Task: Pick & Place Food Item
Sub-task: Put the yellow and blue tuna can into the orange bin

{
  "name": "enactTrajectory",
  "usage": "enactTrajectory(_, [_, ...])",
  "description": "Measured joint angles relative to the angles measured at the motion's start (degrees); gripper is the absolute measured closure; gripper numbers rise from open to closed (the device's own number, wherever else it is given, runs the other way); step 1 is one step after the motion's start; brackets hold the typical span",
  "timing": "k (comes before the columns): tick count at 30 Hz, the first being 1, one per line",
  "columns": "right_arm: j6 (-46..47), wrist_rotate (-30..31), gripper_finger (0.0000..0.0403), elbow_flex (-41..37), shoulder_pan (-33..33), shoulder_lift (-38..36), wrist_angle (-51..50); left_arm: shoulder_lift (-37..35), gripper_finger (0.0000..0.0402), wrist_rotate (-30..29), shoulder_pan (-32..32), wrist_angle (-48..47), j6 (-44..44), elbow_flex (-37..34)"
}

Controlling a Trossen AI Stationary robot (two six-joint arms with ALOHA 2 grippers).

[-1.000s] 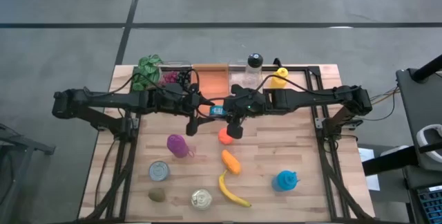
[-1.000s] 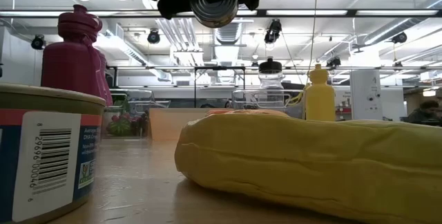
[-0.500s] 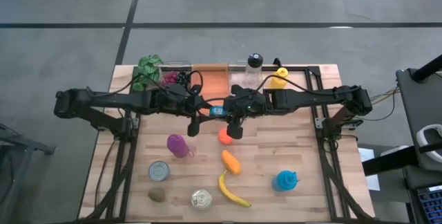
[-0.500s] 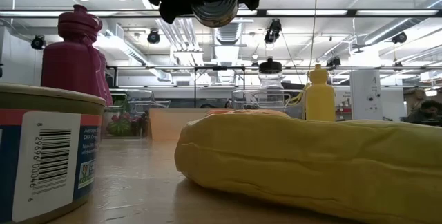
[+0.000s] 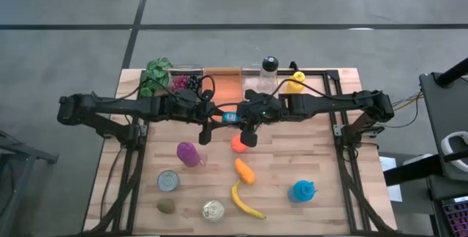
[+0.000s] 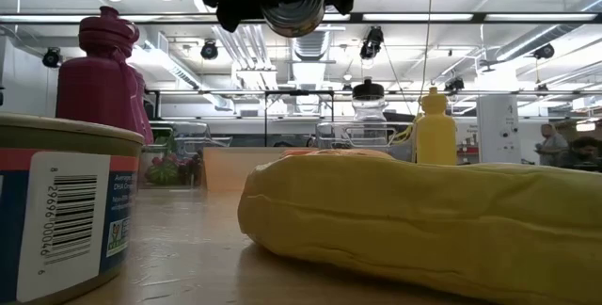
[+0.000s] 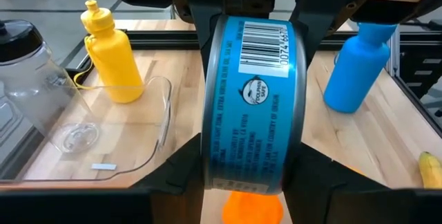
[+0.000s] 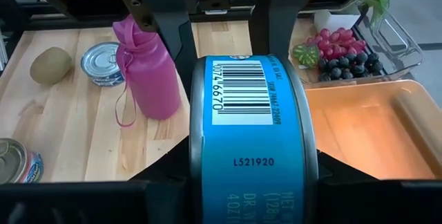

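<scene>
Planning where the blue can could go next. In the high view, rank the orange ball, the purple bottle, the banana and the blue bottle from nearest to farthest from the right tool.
From the right tool:
1. Orange ball, right beside it.
2. Purple bottle, toward the left arm's side.
3. Banana and blue bottle, both toward the table's near edge; too close to call.

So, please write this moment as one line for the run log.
phase: handover mid-air | object: blue can | left gripper: shut on can | right gripper: shut on can | below: orange ball on table
</scene>
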Motion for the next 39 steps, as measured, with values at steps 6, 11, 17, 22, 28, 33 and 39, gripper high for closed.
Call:
enactTrajectory(6, [1.0,0.0,0.0280,0.0,0.0,0.0,0.0,0.0,0.0256,0.0,0.0,0.1,-0.2,0.1])
enactTrajectory(11, [1.0,0.5,0.0261,0.0,0.0,0.0,0.0,0.0,0.0256,-0.3,0.0,0.2,-0.8,0.1])
enactTrajectory(17, [0.9,0.8,0.0245,0.0,-0.1,-0.1,0.1,0.0,0.0256,-0.6,0.0,0.3,-0.8,0.1])
enactTrajectory(22, [0.8,0.9,0.0244,0.1,-0.1,-0.1,0.1,0.0,0.0256,-0.4,0.0,0.3,-0.8,0.1])
enactTrajectory(28, [0.2,1.0,0.0256,0.1,0.0,-0.1,0.2,0.0,0.0256,-0.3,0.0,0.5,-0.7,0.1])
enactTrajectory(33, [0.3,2.0,0.0250,0.1,0.0,-0.1,0.2,0.0,0.0256,-0.2,0.0,0.5,-0.6,0.2])
enactTrajectory(39, [0.9,2.8,0.0222,0.1,0.0,-0.1,0.3,0.0,0.0256,-0.2,0.0,0.5,-0.6,0.2])
